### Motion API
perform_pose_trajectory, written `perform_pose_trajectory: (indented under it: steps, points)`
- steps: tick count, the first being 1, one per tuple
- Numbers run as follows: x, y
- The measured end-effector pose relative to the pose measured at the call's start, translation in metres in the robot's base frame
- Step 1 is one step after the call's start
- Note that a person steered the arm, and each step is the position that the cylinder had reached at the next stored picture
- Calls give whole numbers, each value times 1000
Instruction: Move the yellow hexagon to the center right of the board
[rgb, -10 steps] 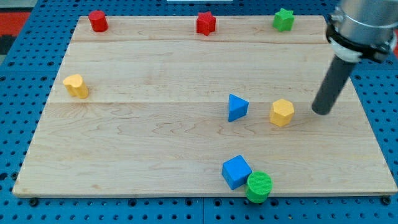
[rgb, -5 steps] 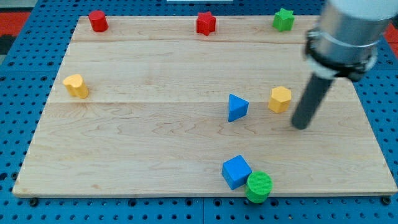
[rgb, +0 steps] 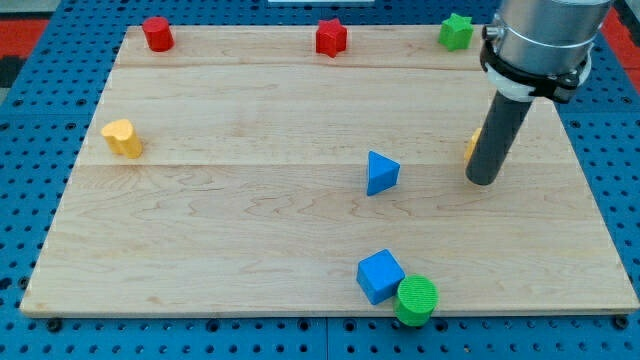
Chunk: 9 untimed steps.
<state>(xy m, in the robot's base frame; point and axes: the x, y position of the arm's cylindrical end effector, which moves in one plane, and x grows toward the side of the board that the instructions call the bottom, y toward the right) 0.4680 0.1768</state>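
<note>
Yellow hexagon block (rgb: 471, 146): small hard piece, mostly hidden behind the dark rod, right of the blue triangular block (rgb: 381, 172).
My tip (rgb: 481, 181): just below-right of the hexagon; contact unclear.
Fingers: none, bare rod.
Handling: likely light, slides easily; push its left face.

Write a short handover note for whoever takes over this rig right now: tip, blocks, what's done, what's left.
My tip is down on the board, right of centre.
The yellow hexagon sits just behind the rod, mostly hidden; only a sliver shows at the rod's left edge.
The blue triangle lies to the tip's left, apart from it.
Done: hexagon is in the board's right half at mid height.
Left: ease it further right, then check its final spot.
</note>
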Motion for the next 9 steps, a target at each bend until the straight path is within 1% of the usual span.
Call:
perform_pose_trajectory:
  steps: [1,2,5,7,9]
  points:
    - [-36,0]
    - [-54,0]
    - [-56,4]
    - [-51,-14]
    - [-49,-13]
